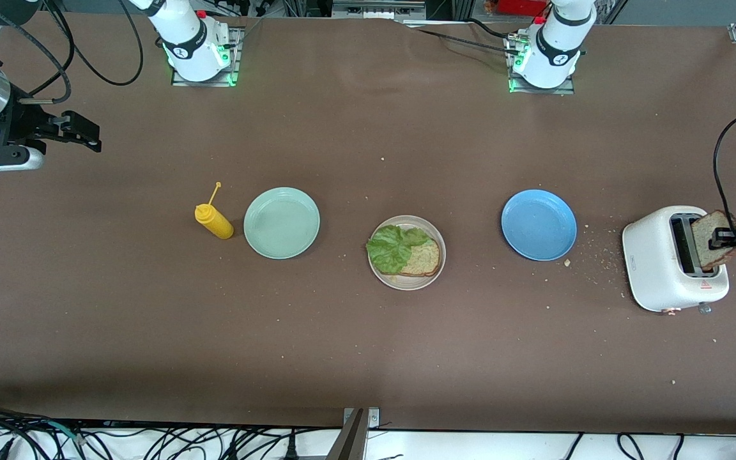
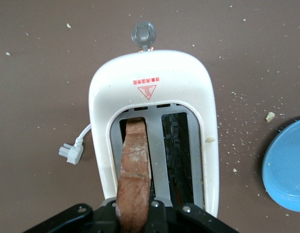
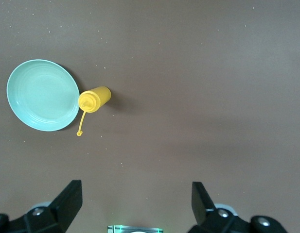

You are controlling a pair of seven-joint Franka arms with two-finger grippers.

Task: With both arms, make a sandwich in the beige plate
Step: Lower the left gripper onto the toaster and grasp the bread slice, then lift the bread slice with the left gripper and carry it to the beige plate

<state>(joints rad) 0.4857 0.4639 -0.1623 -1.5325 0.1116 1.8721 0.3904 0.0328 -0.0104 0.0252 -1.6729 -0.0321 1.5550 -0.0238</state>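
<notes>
The white toaster (image 1: 673, 257) stands at the left arm's end of the table, and the step in hand is judged to be the drawing of the second bread slice (image 1: 713, 239) out of one of its slots. The slice is seen standing upright in that slot, its upper edge clamped between the jaws of the left gripper (image 1: 733, 238). In the left wrist view the other slot is seen empty. The next move is thought to call for a straight lift clear of the slot, then a carry over the blue plate (image 1: 538, 224) to the beige plate (image 1: 407, 282).

That beige plate lies at the middle of the table, between the blue plate and the mint-green plate (image 1: 282, 222). On it a first bread slice (image 1: 424, 258) is laid, partly covered by a ruffled lettuce leaf (image 1: 393, 247); the top slice is not yet set.

The right gripper (image 1: 77, 132) is held over bare table at the right arm's end, jaws apart and empty; that arm waits.

A yellow squeeze bottle (image 1: 214, 220) lies just beside the mint-green plate.

On the toaster a red triangular mark (image 2: 147, 91) is printed under a short red line of writing, probably a hot-surface warning; the words cannot be read.
</notes>
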